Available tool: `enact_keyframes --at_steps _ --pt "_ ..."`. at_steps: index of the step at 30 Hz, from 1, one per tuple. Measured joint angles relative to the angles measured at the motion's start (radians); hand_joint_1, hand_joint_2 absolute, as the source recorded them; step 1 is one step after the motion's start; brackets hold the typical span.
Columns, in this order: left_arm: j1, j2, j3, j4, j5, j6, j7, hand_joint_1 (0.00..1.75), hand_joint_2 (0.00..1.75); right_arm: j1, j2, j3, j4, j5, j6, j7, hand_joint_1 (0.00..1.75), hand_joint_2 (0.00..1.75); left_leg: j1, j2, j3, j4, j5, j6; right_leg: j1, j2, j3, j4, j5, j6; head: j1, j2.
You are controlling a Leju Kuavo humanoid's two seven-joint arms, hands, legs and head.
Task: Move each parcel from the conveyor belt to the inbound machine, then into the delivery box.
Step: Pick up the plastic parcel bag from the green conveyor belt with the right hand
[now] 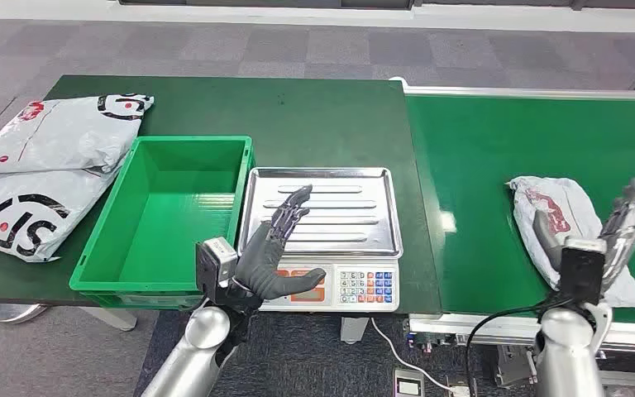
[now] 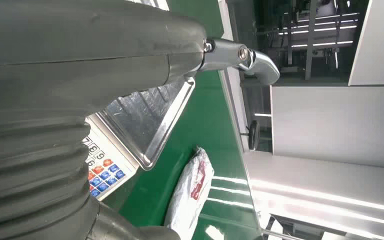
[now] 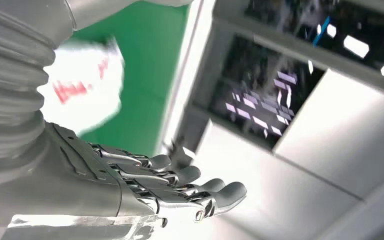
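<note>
A white parcel with red print (image 1: 566, 227) (image 2: 192, 192) (image 3: 82, 87) lies on the green conveyor belt (image 1: 496, 157) at the right. My right hand (image 1: 616, 231) (image 3: 180, 187) hovers at the parcel's near right side, fingers straight and apart, holding nothing. My left hand (image 1: 277, 248) is raised over the near edge of the scale's steel tray (image 1: 355, 207) (image 2: 145, 112), fingers spread, empty. The scale's keypad (image 1: 364, 288) (image 2: 100, 170) faces me. The green delivery box (image 1: 165, 215) stands left of the scale and looks empty.
Two large grey SF mailer bags (image 1: 58, 132) (image 1: 29, 211) lie on the dark green table (image 1: 314, 116) left of the box. A cable (image 1: 413, 368) hangs below the scale. Carpeted floor lies beyond the table.
</note>
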Motion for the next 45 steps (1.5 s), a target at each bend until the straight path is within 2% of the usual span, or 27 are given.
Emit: enact_keyframes --at_steps 7,16,20,22,27,30,33,36,39,45 --pt "0.002 -0.002 0.000 -0.018 -0.006 -0.001 0.004 0.00 1.75 -0.110 -0.074 -0.073 0.127 0.058 -0.013 0.025 0.00 1.75 -0.001 -0.001 0.000 0.000 0.001 0.001 -0.001 -0.001 0.000 0.000 0.001 0.001 0.000 0.000" --pt "0.004 -0.003 0.000 -0.024 -0.005 0.000 0.005 0.00 1.75 -0.166 -0.116 -0.092 0.232 0.094 -0.029 0.039 0.00 1.75 -0.001 -0.002 -0.001 0.000 0.001 0.002 -0.001 -0.001 0.000 0.000 0.000 0.002 0.000 0.000" --pt "0.008 0.003 0.000 -0.023 0.010 0.005 -0.009 0.00 1.75 -0.252 -0.174 -0.091 0.380 0.172 -0.038 0.058 0.00 1.75 -0.001 -0.002 -0.001 0.000 0.001 0.002 -0.001 -0.001 0.000 0.000 0.000 0.002 0.000 0.000" --pt "0.010 0.006 0.000 -0.022 0.016 0.008 -0.015 0.00 1.75 -0.303 -0.202 -0.086 0.466 0.224 -0.024 0.101 0.00 1.75 -0.001 -0.002 -0.001 0.000 0.001 0.003 -0.001 -0.001 0.000 0.000 0.001 0.002 0.000 0.000" --pt "0.011 0.007 -0.003 -0.023 0.025 0.009 -0.009 0.00 1.75 -0.394 -0.261 -0.039 0.676 0.360 0.094 0.294 0.00 1.75 -0.002 -0.004 -0.001 0.001 0.002 0.003 -0.001 -0.003 0.000 0.000 0.001 0.003 0.000 0.000" --pt "0.012 0.007 -0.007 -0.024 0.028 0.006 0.010 0.00 1.75 -0.404 -0.285 -0.013 0.766 0.409 0.176 0.410 0.00 1.75 -0.002 -0.007 -0.001 0.001 0.002 0.004 -0.001 -0.004 0.001 0.000 0.001 0.004 0.000 0.000" --pt "0.013 0.006 -0.009 -0.024 0.030 0.006 0.019 0.00 1.75 -0.401 -0.298 0.004 0.839 0.438 0.301 0.517 0.00 1.75 -0.002 -0.007 -0.002 0.001 0.001 0.004 -0.001 -0.004 0.001 0.000 0.001 0.004 0.000 0.000" --pt "0.014 0.006 -0.010 -0.024 0.040 0.008 0.020 0.00 1.75 -0.396 -0.300 0.010 0.892 0.453 0.441 0.591 0.00 1.75 -0.002 -0.006 -0.002 0.001 0.001 0.004 -0.001 -0.003 0.000 0.000 0.001 0.005 0.000 0.000" --pt "0.015 0.006 -0.010 -0.023 0.045 0.012 0.020 0.00 1.75 -0.396 -0.299 0.013 0.928 0.471 0.541 0.649 0.00 1.75 -0.002 -0.006 -0.002 0.001 0.001 0.004 -0.001 -0.004 0.000 0.000 0.000 0.005 0.000 0.000" --pt "0.019 0.002 -0.011 -0.016 0.045 0.023 0.020 0.00 1.75 -0.396 -0.299 0.029 0.958 0.518 0.629 0.745 0.00 1.75 -0.002 -0.006 -0.002 0.001 0.001 0.004 -0.001 -0.004 0.001 0.000 0.000 0.005 0.000 0.000"
